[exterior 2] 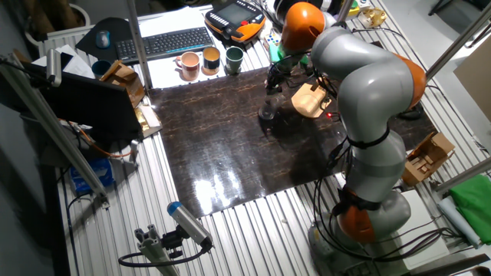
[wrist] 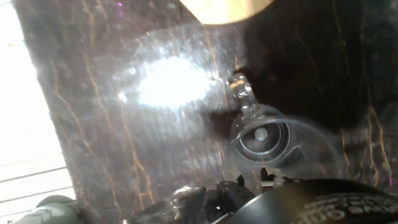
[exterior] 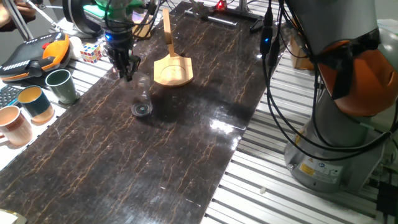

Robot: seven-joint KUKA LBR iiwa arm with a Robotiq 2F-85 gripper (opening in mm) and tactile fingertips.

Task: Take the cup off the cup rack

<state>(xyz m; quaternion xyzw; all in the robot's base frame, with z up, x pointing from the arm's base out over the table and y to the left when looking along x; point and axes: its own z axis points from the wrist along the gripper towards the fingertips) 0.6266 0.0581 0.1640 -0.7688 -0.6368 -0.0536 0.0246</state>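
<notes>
Looks basically done: the cup (exterior: 142,104) sits on the table (exterior: 155,162) around 7 o'clock of the empty cup rack (exterior: 172,68), my tool (exterior: 127,70) above, grip unclear.

Cup rack (wrist: 225,7) cut off by top edge.
</notes>
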